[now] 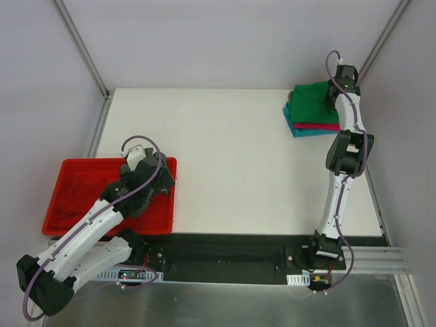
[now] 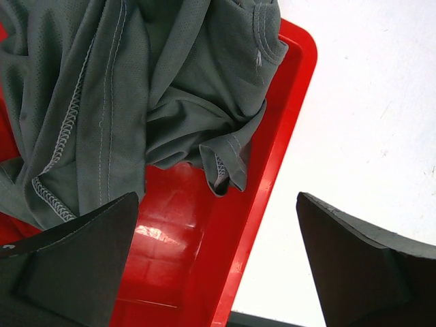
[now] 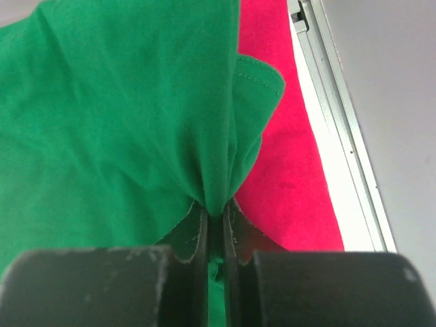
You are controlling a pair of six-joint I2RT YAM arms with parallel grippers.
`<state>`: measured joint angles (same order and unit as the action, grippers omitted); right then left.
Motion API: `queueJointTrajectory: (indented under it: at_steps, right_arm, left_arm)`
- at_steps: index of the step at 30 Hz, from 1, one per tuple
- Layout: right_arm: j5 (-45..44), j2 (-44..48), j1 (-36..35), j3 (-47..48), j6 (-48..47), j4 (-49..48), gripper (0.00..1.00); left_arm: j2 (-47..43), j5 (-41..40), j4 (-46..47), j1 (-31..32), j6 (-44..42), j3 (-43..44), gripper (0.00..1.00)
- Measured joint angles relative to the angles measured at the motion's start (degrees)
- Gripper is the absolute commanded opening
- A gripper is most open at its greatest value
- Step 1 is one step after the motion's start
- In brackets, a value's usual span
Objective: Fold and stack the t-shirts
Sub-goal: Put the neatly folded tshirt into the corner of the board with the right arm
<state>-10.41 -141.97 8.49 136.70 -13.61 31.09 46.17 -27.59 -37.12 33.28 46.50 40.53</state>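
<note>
1. Desk (image 1: 225,157): your stack (image 1: 306,116) sits at the far right corner, with the green shirt (image 3: 116,116) on top and the magenta-pink shirt (image 3: 286,163) and teal shirt (image 1: 291,117) beneath. Three look done.
2. Red tray (image 2: 272,157): the dark grey shirt (image 2: 136,88) and red shirt (image 1: 71,194) lie crumpled inside. By my reading, both are yet to be folded.
3. Right pincer (image 3: 216,216): clenched on a fold of the green shirt, which spreads ahead of it.
4. Left pincer (image 2: 216,204): released and empty. The dark grey shirt lies just ahead and to its left, apart from it.
</note>
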Motion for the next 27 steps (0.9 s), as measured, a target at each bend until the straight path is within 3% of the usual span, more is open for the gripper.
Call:
queueJointTrajectory:
  at_steps: [3,10,12,19,27]
  right_arm:
    - [1.73,-0.61,1.01,0.00,0.96,-0.85,0.10]
    - [4.11,-2.34,1.68,1.29,2.19,-3.23,0.66]
    - [3.96,-2.56,1.68,1.31,2.14,-3.74,0.96]
    - [-0.33,0.35,1.55,-2.36,2.19,-4.37,0.96]
    - [3.80,15.96,1.36,-13.11,4.76,-1.64,0.96]
  left_arm:
    - [0.35,0.00,0.02,0.00,0.00,0.31,0.99]
    - [1.14,0.02,0.04,0.00,0.00,0.48,0.99]
    - [1.14,0.04,0.04,0.00,0.00,0.48,0.99]
    - [1.11,0.11,0.20,0.00,-0.50,1.07,0.99]
    - [0.09,2.95,0.92,0.00,-2.29,1.33,0.99]
